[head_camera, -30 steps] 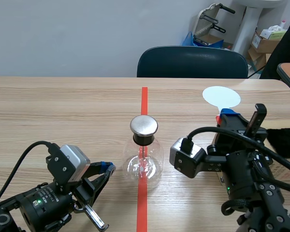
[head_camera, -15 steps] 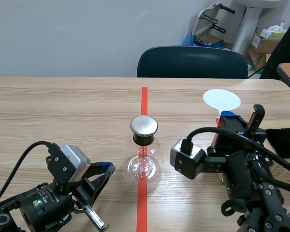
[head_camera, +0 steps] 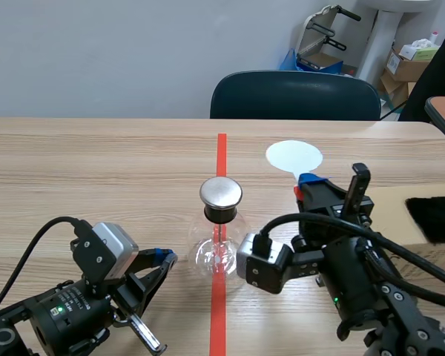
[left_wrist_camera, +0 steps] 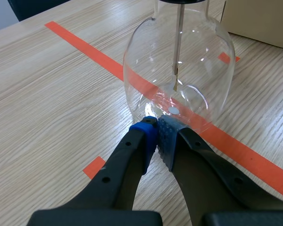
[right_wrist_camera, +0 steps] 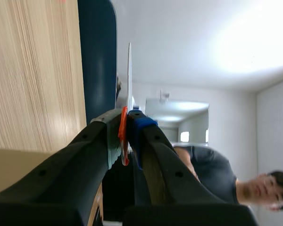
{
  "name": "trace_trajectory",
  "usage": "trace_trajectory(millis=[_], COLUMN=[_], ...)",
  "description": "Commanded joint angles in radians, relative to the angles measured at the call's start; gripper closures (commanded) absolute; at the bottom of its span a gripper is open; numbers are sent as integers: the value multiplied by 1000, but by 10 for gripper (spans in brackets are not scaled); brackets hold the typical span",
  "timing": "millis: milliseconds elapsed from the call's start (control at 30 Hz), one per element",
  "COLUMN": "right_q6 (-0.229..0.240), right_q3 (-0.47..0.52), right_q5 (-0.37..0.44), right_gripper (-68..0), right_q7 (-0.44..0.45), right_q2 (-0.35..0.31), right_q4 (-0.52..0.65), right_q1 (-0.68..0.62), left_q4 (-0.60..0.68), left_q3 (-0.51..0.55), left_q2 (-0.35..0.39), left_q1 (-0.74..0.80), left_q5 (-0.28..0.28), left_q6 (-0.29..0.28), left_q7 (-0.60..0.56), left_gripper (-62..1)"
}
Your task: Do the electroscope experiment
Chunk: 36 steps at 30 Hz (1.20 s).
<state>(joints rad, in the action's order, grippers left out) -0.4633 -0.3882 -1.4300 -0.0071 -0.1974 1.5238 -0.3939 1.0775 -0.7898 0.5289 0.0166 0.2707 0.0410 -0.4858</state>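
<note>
Two things matter for this step, as I judge it: getting the white disc to the metal cap of the electroscope, and not jolting the glass. The electroscope stands upright on the red tape line at the middle of the counter, nearer the robot's edge than the far one. The right fingers are clamped on the disc's orange handle and hold it flat above the counter, off to the right of the cap and slightly beyond it, not yet touching.

Bring the disc across level with the cap and let its flat face, not its rim, meet the metal. The arm's bulky body sits close to the flask, so approach slowly and from above. Avoid brushing the disc on the counter on the way, since that would probably spoil the effect.

The left fingers are closed with nothing between them, tips low on the counter just beside the flask's base. They are best left still there.
</note>
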Motion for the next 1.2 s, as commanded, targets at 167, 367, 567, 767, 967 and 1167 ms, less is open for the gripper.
trace_trajectory(millis=[167, 367, 567, 767, 967, 1167], right_q6=[-22, -45, -45, -45, -45, -45], right_q3=[2, 2, 2, 2, 2, 2], right_q5=[-27, -29, -29, -30, -30, -30], right_gripper=[-19, -19, -19, -19, -19, -19], right_q7=[93, 190, 262, 333, 363, 370], right_q2=[-18, -39, -47, -47, -47, -47], right_q4=[15, 37, 62, 63, 63, 63], right_q1=[11, 0, -24, -42, -44, -44], left_q4=[10, 10, 10, 10, 10, 10], left_q3=[6, 6, 6, 6, 6, 6], left_q2=[-5, -5, -5, -5, -5, -5], left_q1=[-6, -6, -6, -6, -6, -6], left_q5=[6, 6, 6, 6, 6, 6], left_q6=[-2, -2, -2, -2, -2, -2], left_q7=[-14, -13, -11, -11, -11, -11], left_gripper=[-27, -27, -27, -27, -27, -27])
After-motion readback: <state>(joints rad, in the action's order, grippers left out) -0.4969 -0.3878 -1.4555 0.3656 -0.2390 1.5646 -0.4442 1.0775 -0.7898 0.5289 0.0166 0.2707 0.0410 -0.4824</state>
